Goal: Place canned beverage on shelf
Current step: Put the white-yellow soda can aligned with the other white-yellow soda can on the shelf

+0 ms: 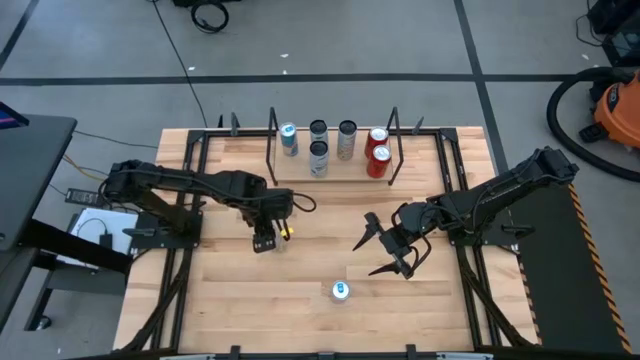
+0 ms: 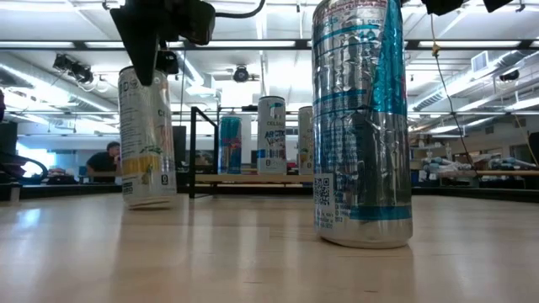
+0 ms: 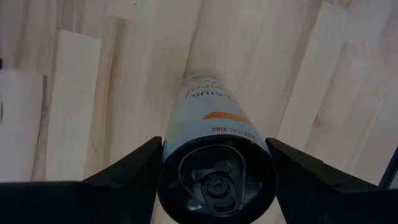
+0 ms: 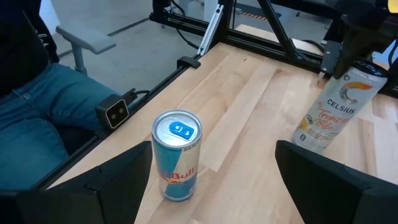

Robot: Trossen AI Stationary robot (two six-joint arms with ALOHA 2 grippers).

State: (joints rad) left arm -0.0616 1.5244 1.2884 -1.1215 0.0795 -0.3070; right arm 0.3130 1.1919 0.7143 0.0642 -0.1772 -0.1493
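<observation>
My left tool [image 1: 266, 238] stands over a tall white aluminium can [image 4: 336, 110] printed "CELSIUS" with orange script below it. Its fingers [image 3: 124, 168] flank the can's top on either side and hold it. From my left wrist I read "CELSIUS" and "VIBE" on the can's side and see its dark pull-tab lid. The can is tilted over the light butcher-block desk [image 1: 300, 300].

My right tool [image 1: 392, 252] is spread wide with nothing in it. Just in front of it, nearer the desk's front edge, stands one slim blue-and-silver can [image 1: 341, 291] marked "Red Bull", upright, with a blue tab on its lid. It touches neither of my fingers.

Beyond both tools, at the far side of the desk, is the light wood plank shelf [image 1: 345, 176] with thin black rod uprights. I count six cans on it: a blue-and-silver one [image 1: 289, 139], two dark-topped ones [image 1: 318, 130] [image 1: 319, 158], a pale silver one [image 1: 346, 140] and two red ones [image 1: 378, 139] [image 1: 379, 162]. In the low view one shelf can reads "CELSIUS ARCTIC".

So eight cans in all: six shelved, two on the desk.

A person in blue jeans [image 4: 43, 102] sits beside the desk.
</observation>
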